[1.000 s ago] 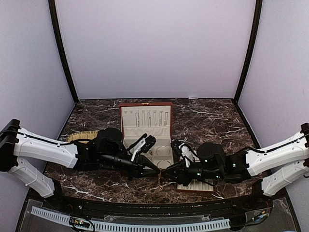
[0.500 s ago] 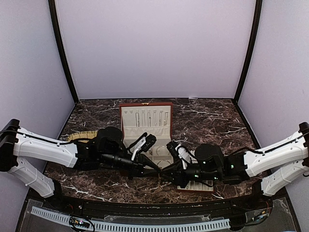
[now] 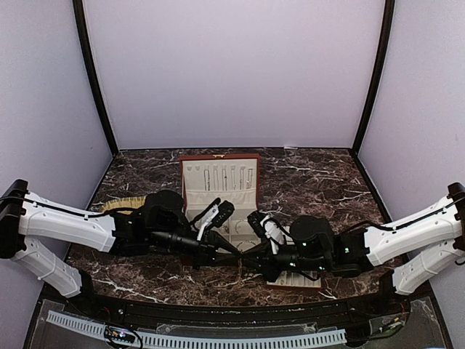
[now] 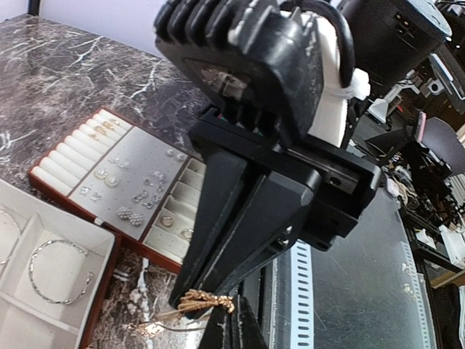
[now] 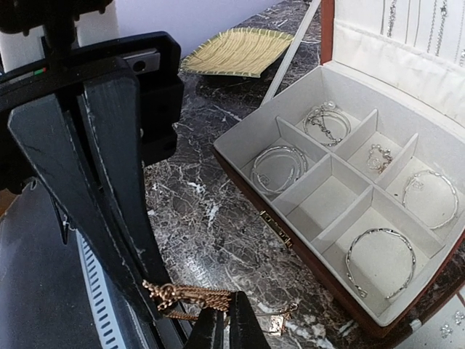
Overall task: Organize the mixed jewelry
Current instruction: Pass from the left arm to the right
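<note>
A gold chain [image 5: 195,297] hangs bunched at the tips of both grippers, well above the marble, in front of the open red-brown jewelry box [image 3: 218,174]. My left gripper [image 4: 229,318] is shut on one end of it. My right gripper [image 5: 224,314] is shut on the chain [image 4: 207,300] close beside, tip to tip with the left gripper [image 5: 149,291]. The chain's small pendant [image 5: 277,324] hangs in the air. In the top view the two grippers [image 3: 236,257] [image 3: 248,262] meet near the table's front centre. Silvery bangles [image 5: 379,262] [image 5: 280,166] lie in the box's compartments.
A cream tray with a brown rim [image 4: 43,174] holds rings and studs, to the right of the box under the right arm. A woven straw-coloured mat [image 5: 240,51] lies at the left behind the left arm. Necklaces hang in the box lid [image 3: 229,177].
The right gripper has slid left up to the left gripper's tips and closed on the gold chain. The left arm has stayed put, still gripping.
</note>
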### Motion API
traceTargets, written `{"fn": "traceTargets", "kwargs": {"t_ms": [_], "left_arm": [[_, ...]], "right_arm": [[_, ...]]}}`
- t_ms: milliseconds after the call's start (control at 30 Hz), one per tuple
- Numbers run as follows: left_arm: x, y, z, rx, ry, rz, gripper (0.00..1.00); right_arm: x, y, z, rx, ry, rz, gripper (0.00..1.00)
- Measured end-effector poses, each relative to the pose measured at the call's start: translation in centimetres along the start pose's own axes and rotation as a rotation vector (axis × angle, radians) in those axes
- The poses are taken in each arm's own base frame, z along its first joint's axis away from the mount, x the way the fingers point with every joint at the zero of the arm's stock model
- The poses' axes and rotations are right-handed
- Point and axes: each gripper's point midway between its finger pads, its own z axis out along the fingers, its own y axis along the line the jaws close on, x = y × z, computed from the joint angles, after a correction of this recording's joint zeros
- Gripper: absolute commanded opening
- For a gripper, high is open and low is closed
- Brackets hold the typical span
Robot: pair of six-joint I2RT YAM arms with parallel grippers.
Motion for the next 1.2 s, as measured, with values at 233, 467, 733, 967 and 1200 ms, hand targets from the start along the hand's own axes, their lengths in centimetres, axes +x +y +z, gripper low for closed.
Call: {"fn": "traceTargets", "kwargs": {"t_ms": [233,467,733,967,1200], "left_arm": [[-0.1,1.6,-0.7,-0.114,-0.005,-0.009,0.00],[0.3,2.1,-0.7,-0.136,0.010,-0.006,0.06],[0.6,2.5,-0.8,-0.156,0.022,0.009,0.27],[0.6,2.6,-0.8,-0.161,0.017,0.023,0.37],[0.6,2.9,-0.1,-0.157,0.006,0.039,0.32]], "right_arm": [[0.2,-0.6,-0.4,0.034,0.015,-0.001,0.00],[-0.6,-0.6,-0.9,0.061,0.021,-0.004,0.00],[-1.0,-0.6,-1.1,0.079,0.044,-0.009,0.00],[-0.7,-0.7,-1.4,0.086,0.061,-0.011,0.00],[-1.2,-0.1,-2.0,0.056,0.051,-0.008,0.00]]}}
